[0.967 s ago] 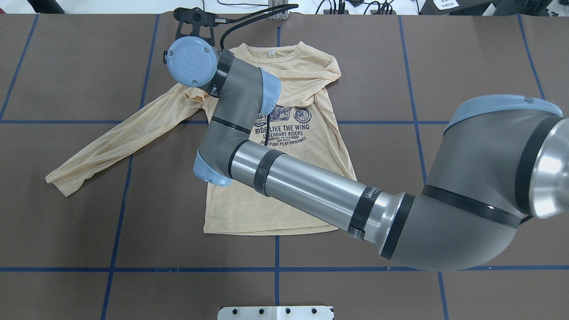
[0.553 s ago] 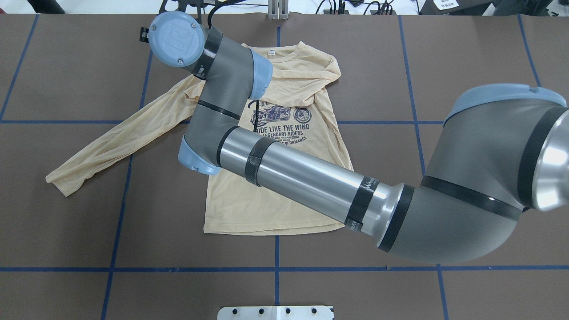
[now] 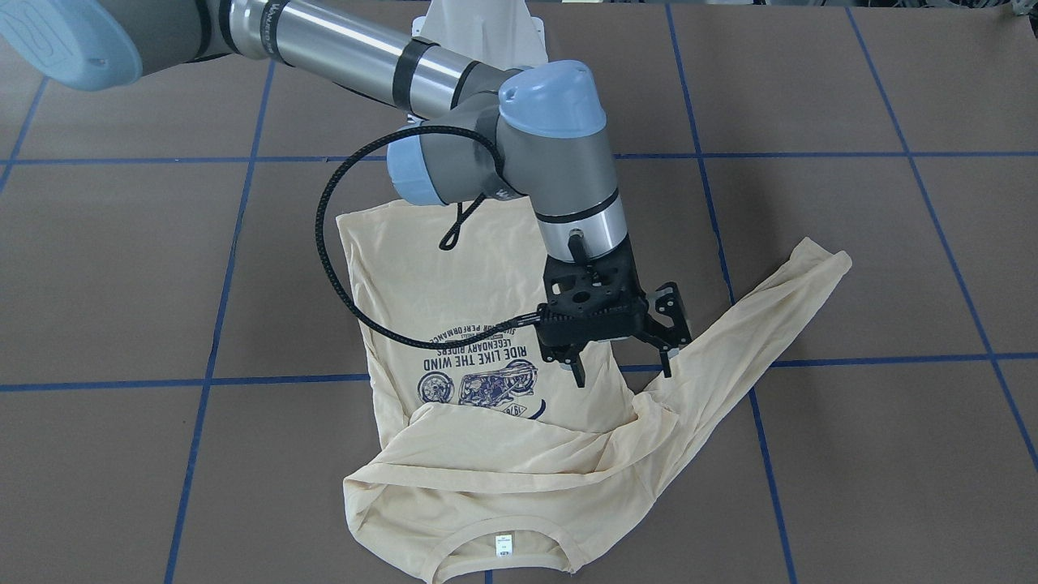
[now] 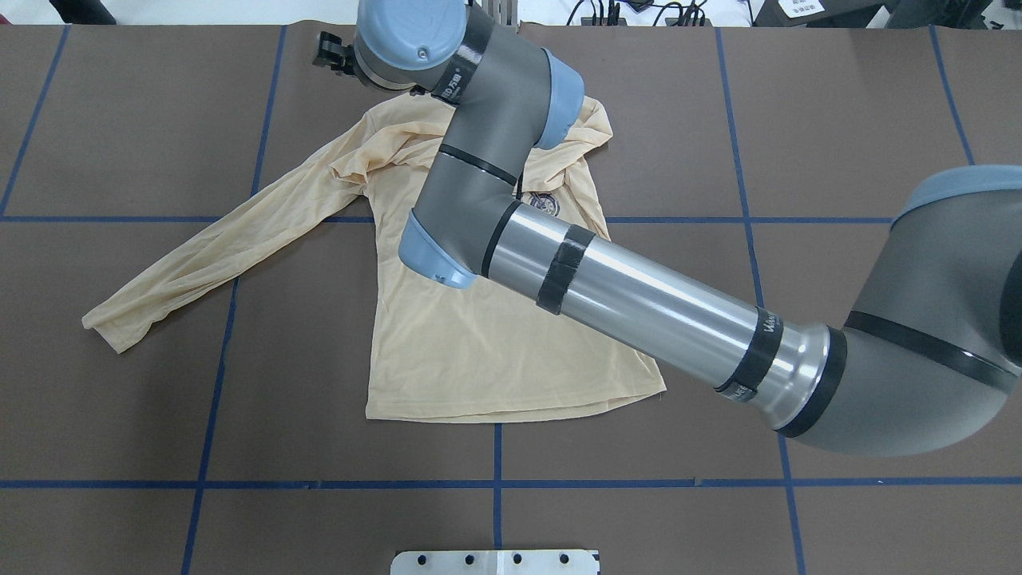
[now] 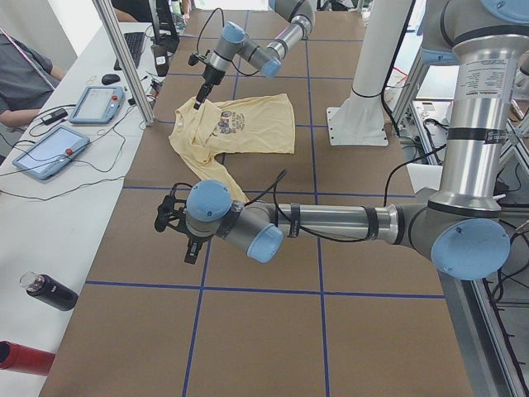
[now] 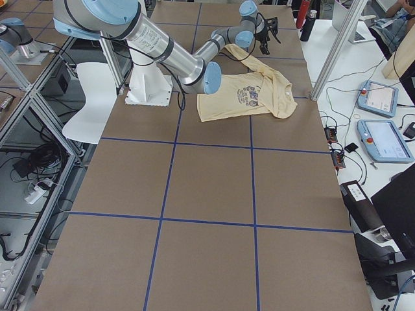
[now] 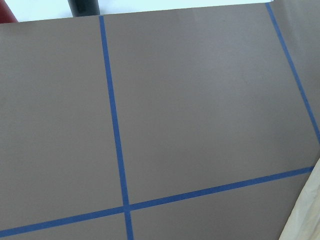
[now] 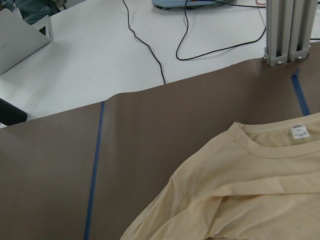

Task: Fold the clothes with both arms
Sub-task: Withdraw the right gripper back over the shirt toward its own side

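— Where do we find the T-shirt (image 4: 479,359)?
— Print up on the table (image 4: 798,120), neck at 12 o'clock in the overhead view. One sleeve (image 4: 200,263) stretches toward 8 o'clock and the other is folded over the chest.
— And our pincers?
— The right pincer (image 3: 622,369) hangs released and empty above the shoulder of the stretched sleeve. The left pincer (image 5: 175,227) hovers well away from the shirt; we cannot tell its state.
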{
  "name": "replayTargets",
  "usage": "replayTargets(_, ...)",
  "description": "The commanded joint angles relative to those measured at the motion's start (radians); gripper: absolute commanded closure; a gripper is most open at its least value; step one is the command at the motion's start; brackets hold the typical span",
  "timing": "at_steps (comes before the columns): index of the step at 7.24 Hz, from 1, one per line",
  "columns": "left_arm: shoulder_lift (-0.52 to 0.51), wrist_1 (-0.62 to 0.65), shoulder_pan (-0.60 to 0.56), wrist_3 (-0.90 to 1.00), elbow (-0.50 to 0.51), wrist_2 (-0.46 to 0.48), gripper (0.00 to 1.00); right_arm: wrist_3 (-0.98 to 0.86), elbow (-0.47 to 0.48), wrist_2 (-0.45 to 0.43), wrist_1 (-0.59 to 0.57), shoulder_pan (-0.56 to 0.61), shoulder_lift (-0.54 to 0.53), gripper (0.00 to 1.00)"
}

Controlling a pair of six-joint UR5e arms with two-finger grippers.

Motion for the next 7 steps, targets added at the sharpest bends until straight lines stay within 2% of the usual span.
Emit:
replayTargets(1,0.003,-0.127,0.065,-0.192,0.002,-0.012,0.0,-0.006,0.131,0.09,-0.083,0.015,-0.114,0.01)
replayTargets(3,0.04,-0.345,0.163,-0.449,0.008,0.003,0.0,-0.02,0.305,0.153,-0.097,0.029,-0.287,0.01)
replayTargets(4,0.051,-0.436,0.208,-0.567,0.017,0.011,0.0,-0.026,0.361,0.21,-0.097,0.05,-0.347,0.01)
replayTargets(6,0.072,-0.569,0.312,-0.747,0.02,0.13,0.0,-0.026,0.445,0.294,-0.097,0.076,-0.43,0.01)
replayTargets(7,0.074,-0.596,0.375,-0.804,0.02,0.206,0.0,-0.026,0.49,0.299,-0.097,0.077,-0.473,0.01)
